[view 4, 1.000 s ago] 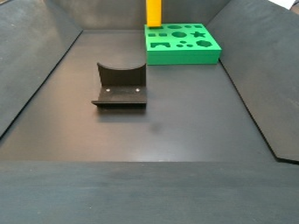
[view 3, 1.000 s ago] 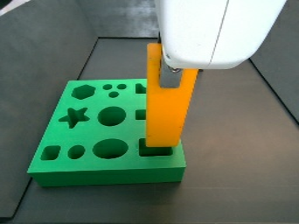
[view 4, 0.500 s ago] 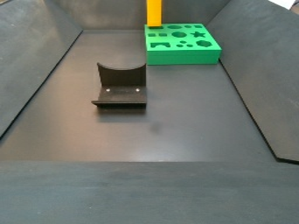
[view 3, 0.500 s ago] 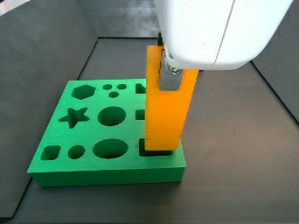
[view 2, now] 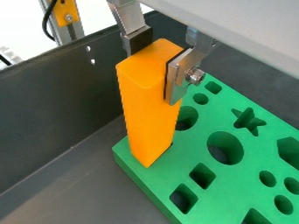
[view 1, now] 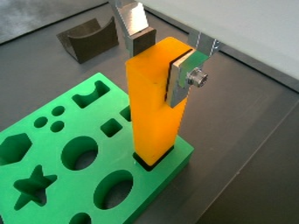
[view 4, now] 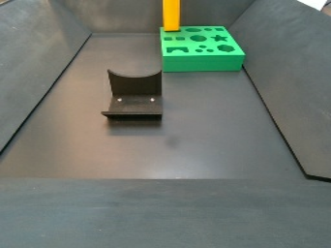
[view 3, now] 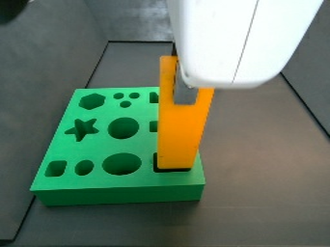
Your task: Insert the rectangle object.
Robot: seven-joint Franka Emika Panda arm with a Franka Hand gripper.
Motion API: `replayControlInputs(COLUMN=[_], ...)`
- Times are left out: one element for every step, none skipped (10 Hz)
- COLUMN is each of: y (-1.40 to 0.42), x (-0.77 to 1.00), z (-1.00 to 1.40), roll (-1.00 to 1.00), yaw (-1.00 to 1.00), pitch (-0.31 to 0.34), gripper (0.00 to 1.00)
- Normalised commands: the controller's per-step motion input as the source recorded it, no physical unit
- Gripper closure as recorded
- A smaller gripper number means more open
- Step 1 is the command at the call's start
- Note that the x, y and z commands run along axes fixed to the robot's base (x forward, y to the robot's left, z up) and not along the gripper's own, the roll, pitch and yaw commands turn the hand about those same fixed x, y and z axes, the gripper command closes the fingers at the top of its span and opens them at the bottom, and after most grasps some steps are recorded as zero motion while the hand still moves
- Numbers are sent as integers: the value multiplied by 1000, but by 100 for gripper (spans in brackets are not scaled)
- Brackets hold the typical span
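Note:
The rectangle object (view 1: 158,114) is a tall orange block held upright with its lower end just above the rectangular hole at a corner of the green board (view 3: 116,193). It also shows in the other views (view 2: 142,114) (view 3: 180,130) (view 4: 171,14). My gripper (view 1: 163,59) is above the board and shut on the block's upper end. One dark pad presses its far face and a silver finger (view 2: 181,74) lies flat on its near side. In a side view the white gripper body (view 3: 238,39) hides the block's top.
The board has several other shaped holes, among them a star (view 3: 83,127) and circles. The dark fixture (view 4: 134,95) stands on the floor in the middle of the bin. Sloped dark walls (view 4: 39,97) enclose the floor on both sides.
The gripper and the block have moved down together, and the block's lower end is now closer to the rectangular hole.

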Motion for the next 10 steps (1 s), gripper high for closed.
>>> replayControlInputs(y=[-29,0,0,29,17,6,6,0,0,0], x=[0,0,-9,-114,-154,-160,-160,-157,-83,0], z=[-206,-263,-254,-206,-177,-180,-160,-129,-17,0], roll=[-80,-53,0,0,-20,-31,-14,-16,0,0], yaw=[0,0,0,0,0,0,0,0,0,0], pitch=[0,0,0,0,0,3,17,19,34,84], gripper=[100,100,100,100,100,100,100,100,100,100])
